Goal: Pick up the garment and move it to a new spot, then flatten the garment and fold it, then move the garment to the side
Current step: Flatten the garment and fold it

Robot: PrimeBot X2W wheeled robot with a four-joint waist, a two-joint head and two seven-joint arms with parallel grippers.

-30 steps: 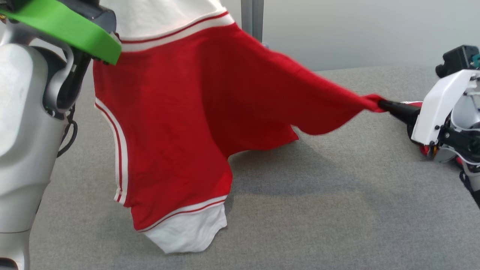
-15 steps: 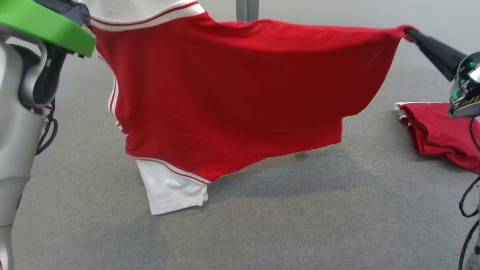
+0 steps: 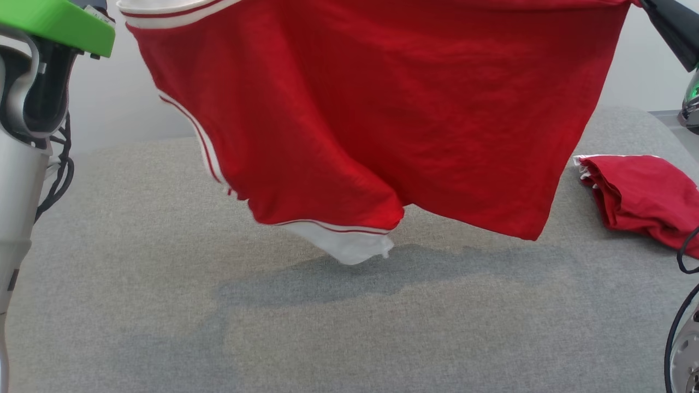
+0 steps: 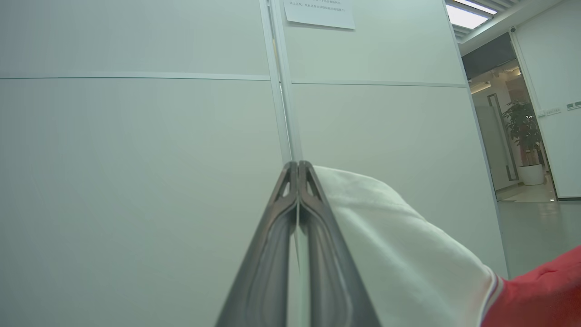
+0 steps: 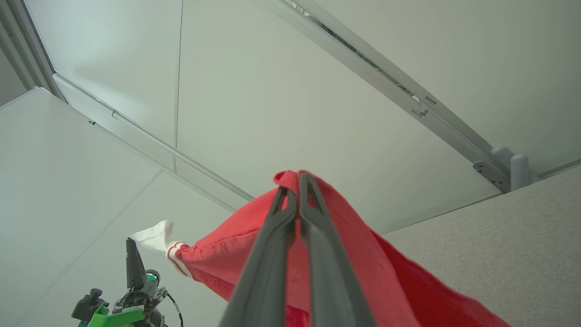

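Now we hold soft, floppy garment (image 3: 382, 109) above tabletop (image 3: 382, 327): left end effector (image 4: 298, 167) pinched on white sleeve (image 4: 399, 245), right end effector (image 5: 298, 176) pinched on red corner (image 5: 282, 178).

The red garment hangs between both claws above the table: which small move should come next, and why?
Probably lower both arms together toward the table. The garment hangs spread between the shut left claw and right claw, its white sleeve off the surface, so it could be laid flat beside the folded red pile.
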